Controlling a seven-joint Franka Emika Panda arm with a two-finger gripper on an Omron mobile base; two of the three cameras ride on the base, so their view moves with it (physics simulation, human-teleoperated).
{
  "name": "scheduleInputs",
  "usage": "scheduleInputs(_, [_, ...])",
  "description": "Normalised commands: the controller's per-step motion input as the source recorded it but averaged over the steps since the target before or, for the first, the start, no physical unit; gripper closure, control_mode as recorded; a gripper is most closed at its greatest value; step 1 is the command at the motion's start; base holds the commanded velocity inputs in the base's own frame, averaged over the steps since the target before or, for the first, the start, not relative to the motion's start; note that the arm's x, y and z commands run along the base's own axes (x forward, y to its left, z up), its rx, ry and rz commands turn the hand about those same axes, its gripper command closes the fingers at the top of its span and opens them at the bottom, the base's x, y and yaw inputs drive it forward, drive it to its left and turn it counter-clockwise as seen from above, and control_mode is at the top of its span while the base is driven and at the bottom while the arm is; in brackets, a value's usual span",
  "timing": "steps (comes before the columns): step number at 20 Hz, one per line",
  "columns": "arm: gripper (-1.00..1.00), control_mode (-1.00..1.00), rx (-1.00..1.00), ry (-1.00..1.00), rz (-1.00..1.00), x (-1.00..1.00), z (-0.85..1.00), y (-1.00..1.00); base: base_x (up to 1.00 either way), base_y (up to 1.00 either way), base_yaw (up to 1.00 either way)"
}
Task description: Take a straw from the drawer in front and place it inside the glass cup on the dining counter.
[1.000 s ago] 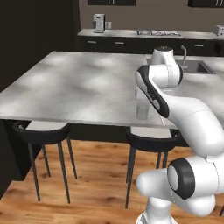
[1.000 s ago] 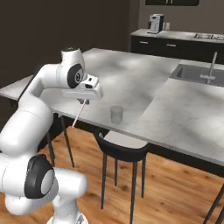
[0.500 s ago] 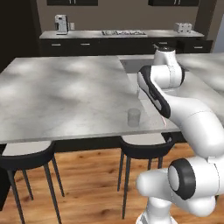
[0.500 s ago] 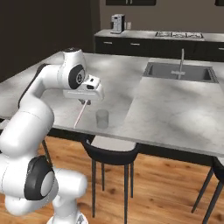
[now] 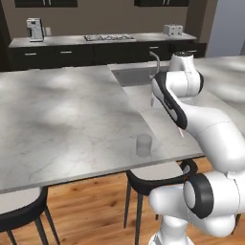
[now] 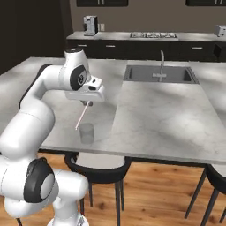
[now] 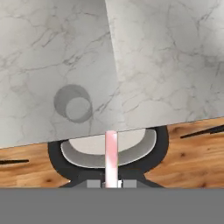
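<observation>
The straw [image 6: 82, 117] hangs slanted from the gripper [image 6: 89, 103], its jaws clamped together on the upper end so that the long free part points down and toward the near edge. In the hand view the straw [image 7: 111, 157] runs straight up between the two fingertips, which suggests a centred pinch that should keep it from swinging as it is carried. Its lower tip sits above and just left of the glass cup [image 6: 86, 133] in the right base view; whether it is truly over the mouth or short of it is hard to tell from that angle. The hand view puts the glass cup [image 7: 73, 103] off to the left of the straw's line, so I judge a sideways correction is needed before lowering.

The cup stands upright near the front edge of the dining counter [image 6: 150, 119], apart from everything else, and its open rim looks narrow for so thin and long a stick held at a tilt.

The counter is a broad white slab with grey veins. An inset sink [image 6: 160, 74] with a tap [image 6: 161, 58] lies farther back and to the right. A dark stool [image 6: 99, 165] stands under the near edge, just below the cup, on a wooden floor [image 6: 159, 194]. Along the far wall runs a black cabinet row with a coffee machine [image 6: 90, 24] at its left and a hob [image 6: 152, 35] to the right of that.
</observation>
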Motion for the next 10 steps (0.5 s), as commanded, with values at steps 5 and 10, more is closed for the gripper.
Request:
scheduleInputs(5, [1.00, 1.00, 0.00, 0.00, 0.00, 0.00, 0.00, 0.00, 0.72, 0.23, -0.10])
scheduleInputs(10, [1.00, 1.00, 0.00, 0.00, 0.00, 0.00, 0.00, 0.00, 0.47, 0.24, 0.00])
